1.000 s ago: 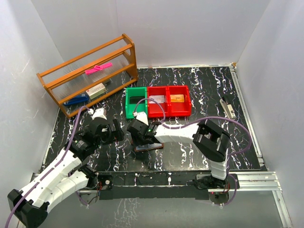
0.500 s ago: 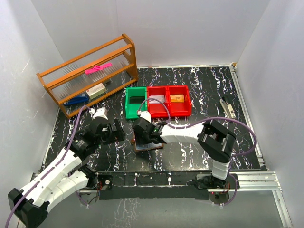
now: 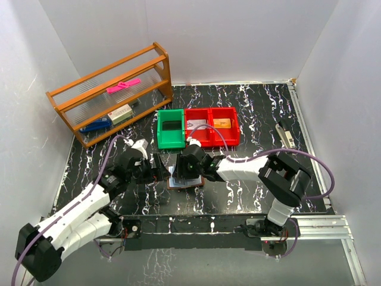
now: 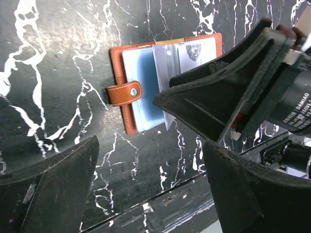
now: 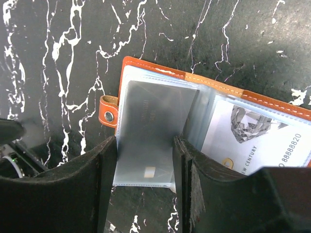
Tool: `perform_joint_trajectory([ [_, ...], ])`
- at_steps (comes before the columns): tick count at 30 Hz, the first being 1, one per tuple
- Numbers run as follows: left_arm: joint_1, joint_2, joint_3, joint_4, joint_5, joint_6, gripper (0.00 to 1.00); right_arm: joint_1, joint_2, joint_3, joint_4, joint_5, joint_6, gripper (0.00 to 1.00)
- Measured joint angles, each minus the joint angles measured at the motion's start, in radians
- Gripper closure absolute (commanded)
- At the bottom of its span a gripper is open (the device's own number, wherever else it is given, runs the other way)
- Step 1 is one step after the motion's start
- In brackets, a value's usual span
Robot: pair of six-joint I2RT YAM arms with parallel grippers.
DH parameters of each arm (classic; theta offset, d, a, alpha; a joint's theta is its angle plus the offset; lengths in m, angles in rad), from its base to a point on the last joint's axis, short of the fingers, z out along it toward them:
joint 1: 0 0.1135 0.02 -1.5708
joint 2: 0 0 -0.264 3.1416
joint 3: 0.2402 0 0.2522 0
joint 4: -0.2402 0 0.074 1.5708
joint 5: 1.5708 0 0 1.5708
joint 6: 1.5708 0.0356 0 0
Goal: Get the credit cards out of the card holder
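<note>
The card holder (image 5: 272,99) lies open on the black marble table, orange-brown leather with clear sleeves; it also shows at card holder (image 3: 181,183) and card holder (image 4: 127,92). A silver-grey credit card (image 5: 150,126) sits in its left sleeve. A white card with a diamond print (image 5: 252,131) fills the right sleeve. My right gripper (image 5: 145,145) is open, its fingers either side of the grey card's sleeve; I cannot tell whether they touch it. My left gripper (image 4: 150,189) is open wide just left of the holder, with nothing between its fingers. From above, the left gripper (image 3: 156,165) and right gripper (image 3: 189,168) stand close together.
A green bin (image 3: 161,128) and two red bins (image 3: 211,142) stand behind the holder; one red bin holds a grey card (image 3: 196,125), the other an orange card (image 3: 221,123). A wooden rack (image 3: 110,95) is at the back left. The table's near edge (image 4: 170,191) runs just below my left gripper.
My left arm has swung right, up to the holder, its jaws narrowing a little. My right gripper has stayed over the holder and its jaws have come closer together.
</note>
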Motion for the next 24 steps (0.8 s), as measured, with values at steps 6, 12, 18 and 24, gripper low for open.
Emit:
perform_joint_trajectory([
  [6, 0.0, 0.118, -0.019, 0.114, 0.033, -0.109, 0.17, -0.021, -0.033, -0.085, 0.116, -0.053, 0.021, 0.55],
  [12, 0.0, 0.253, 0.016, 0.186, 0.007, -0.237, 0.29, -0.025, -0.035, -0.097, 0.14, -0.065, 0.022, 0.55],
  [18, 0.001, 0.352, 0.06, 0.248, -0.044, -0.283, 0.38, -0.026, -0.035, -0.101, 0.147, -0.066, 0.023, 0.55],
  [24, 0.001, 0.405, 0.06, 0.29, -0.071, -0.297, 0.49, -0.026, -0.035, -0.104, 0.153, -0.065, 0.023, 0.55],
])
